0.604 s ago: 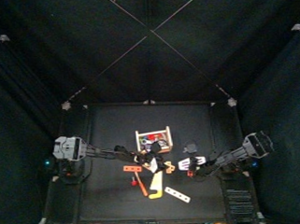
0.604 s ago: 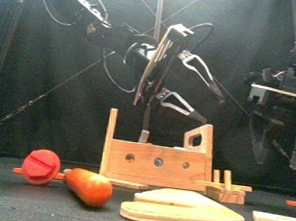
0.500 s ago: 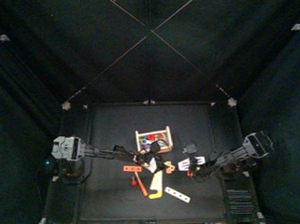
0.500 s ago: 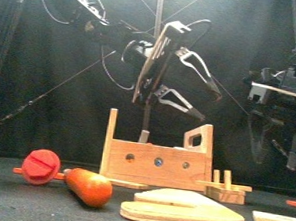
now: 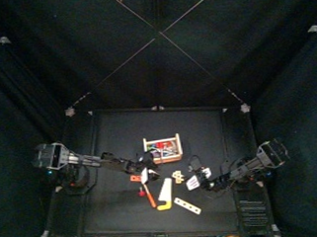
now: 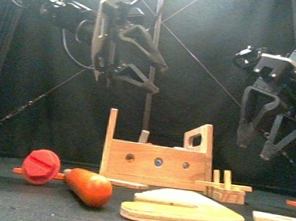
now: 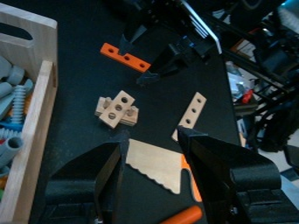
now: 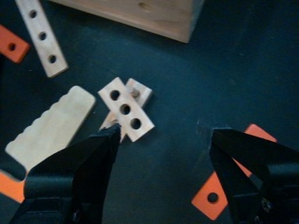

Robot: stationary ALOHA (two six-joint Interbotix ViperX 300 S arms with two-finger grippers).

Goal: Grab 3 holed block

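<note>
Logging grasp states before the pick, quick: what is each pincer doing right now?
Left pincer: open, holding nothing, above the table.
Right pincer: wide open, empty, over the cross-shaped wooden block.

Black curtains point(image 5: 41, 76) hang on three sides of a small black surface point(image 5: 115, 127). Thin cables point(image 5: 155, 32) cross diagonally overhead, meeting above the surface's far edge. Posts stand at its far corners.

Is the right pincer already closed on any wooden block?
No, the right pincer stands wide open with nothing between its jaws, above the crossed wooden block lying on the table.
</note>
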